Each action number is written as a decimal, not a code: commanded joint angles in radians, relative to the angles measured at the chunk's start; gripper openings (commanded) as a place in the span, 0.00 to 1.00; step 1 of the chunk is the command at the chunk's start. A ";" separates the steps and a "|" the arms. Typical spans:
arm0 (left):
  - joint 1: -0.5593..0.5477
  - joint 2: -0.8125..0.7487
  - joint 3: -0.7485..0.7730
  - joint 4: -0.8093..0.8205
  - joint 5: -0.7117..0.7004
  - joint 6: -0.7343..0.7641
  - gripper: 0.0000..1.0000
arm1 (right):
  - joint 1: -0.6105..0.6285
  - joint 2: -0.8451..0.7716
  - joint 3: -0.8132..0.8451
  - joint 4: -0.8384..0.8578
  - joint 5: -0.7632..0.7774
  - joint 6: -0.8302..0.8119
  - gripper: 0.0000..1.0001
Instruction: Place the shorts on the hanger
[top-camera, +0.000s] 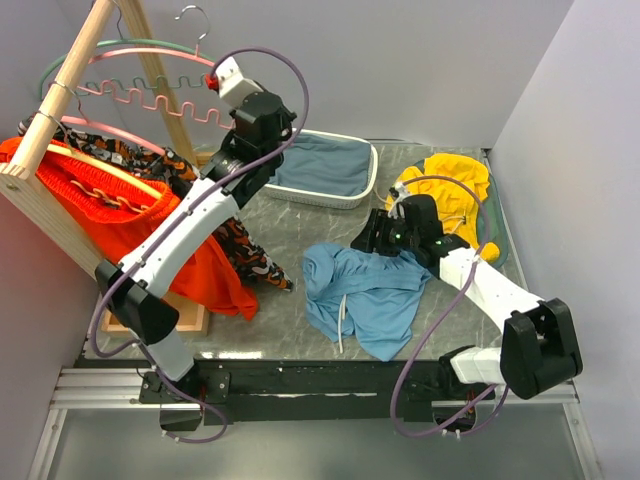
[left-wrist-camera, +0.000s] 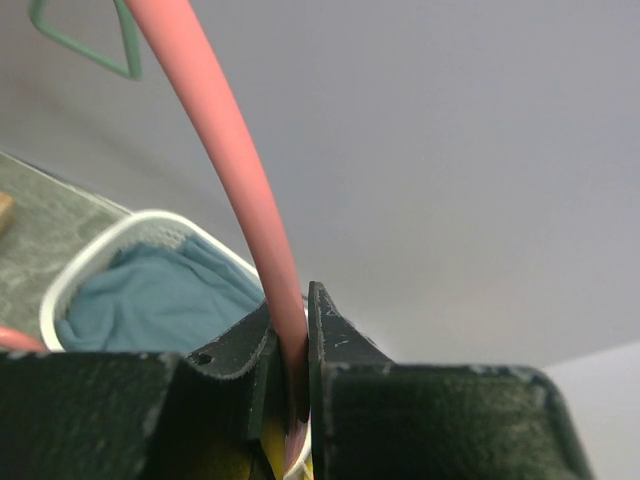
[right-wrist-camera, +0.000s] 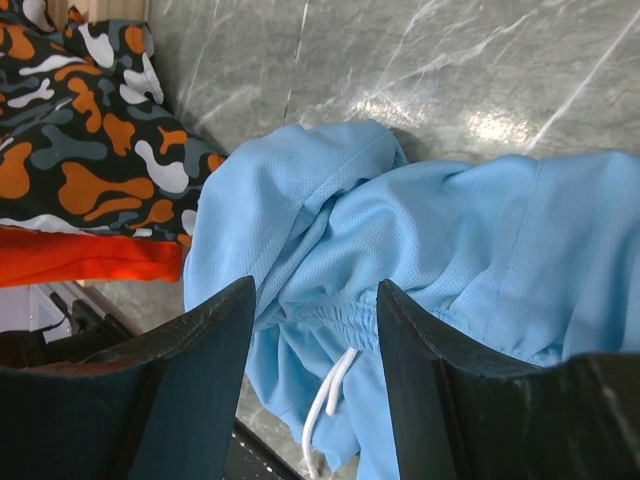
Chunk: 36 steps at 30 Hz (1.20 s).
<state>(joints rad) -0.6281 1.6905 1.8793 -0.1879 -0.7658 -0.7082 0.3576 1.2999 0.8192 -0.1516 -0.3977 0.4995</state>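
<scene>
The soft, light, limp shorts (right-wrist-camera: 420, 230) are seen crumpled on the desk (right-wrist-camera: 450, 70) beneath the spread right pincer (right-wrist-camera: 315, 300), judged best taken by the gathered waistband (right-wrist-camera: 330, 315), while the thin pink hanger (left-wrist-camera: 230, 170) is pinched by the left pincer (left-wrist-camera: 293, 325).

**Left arm** (top-camera: 190, 235): based at the left of the table's near edge. White upper link slopes up and away toward the middle of the far edge, black elbow low near the base, black wrist raised high over the far edge.

**Left gripper** (top-camera: 213, 82): points from the wrist toward the far wall, well above the table. Jaws are nearly together, clamped on the thin rod of the hanger (left-wrist-camera: 232, 170).

**Right arm** (top-camera: 495, 290): based at the right of the near edge. Black elbow is bent out to the right, and the white forearm angles back toward the table's middle.

**Right gripper** (top-camera: 372, 235): low over the table, aimed left. Jaws stand apart, and both black fingers (right-wrist-camera: 190, 380) grip nothing.
</scene>
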 joint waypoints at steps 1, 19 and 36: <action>-0.028 -0.080 -0.034 0.030 0.045 -0.030 0.10 | 0.000 -0.067 0.038 -0.012 0.051 -0.010 0.59; -0.188 -0.153 -0.080 -0.008 0.464 -0.022 0.01 | 0.001 -0.399 -0.061 -0.167 0.359 0.079 0.61; -0.237 -0.707 -0.710 -0.142 1.373 0.029 0.01 | 0.127 -0.626 -0.258 -0.382 0.635 0.249 0.55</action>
<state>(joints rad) -0.8558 1.0637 1.2522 -0.3374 0.3504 -0.7403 0.4397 0.7143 0.5789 -0.4587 0.0738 0.6727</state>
